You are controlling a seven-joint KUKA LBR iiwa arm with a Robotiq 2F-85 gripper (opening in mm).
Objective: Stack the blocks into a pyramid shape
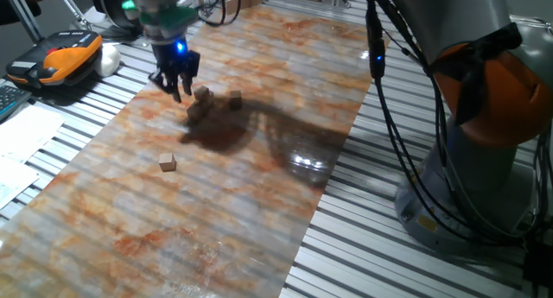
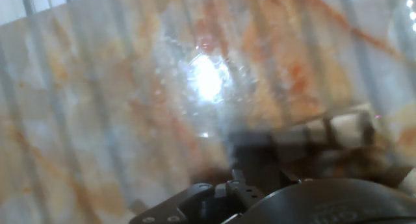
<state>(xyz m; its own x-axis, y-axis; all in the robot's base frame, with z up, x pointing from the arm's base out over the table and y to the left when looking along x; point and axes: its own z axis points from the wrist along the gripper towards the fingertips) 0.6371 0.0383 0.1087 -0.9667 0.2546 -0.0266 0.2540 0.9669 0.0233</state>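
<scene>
Lone light-brown cube [image 1: 168, 162] nearest | stacked cubes [image 1: 201, 104] beside tool [image 1: 176, 91] | tool grip: cannot tell

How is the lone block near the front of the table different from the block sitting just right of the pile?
The lone block sits far from everything, toward the camera, on pale marble; the right-hand block lies close beside the pile, near the gripper and at the edge of a dark shadow. Both are small light-brown cubes resting flat on the table.

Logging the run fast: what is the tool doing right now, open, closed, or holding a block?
Tool: cannot tell whether open, closed, or holding a block; just left of the block pile.
</scene>
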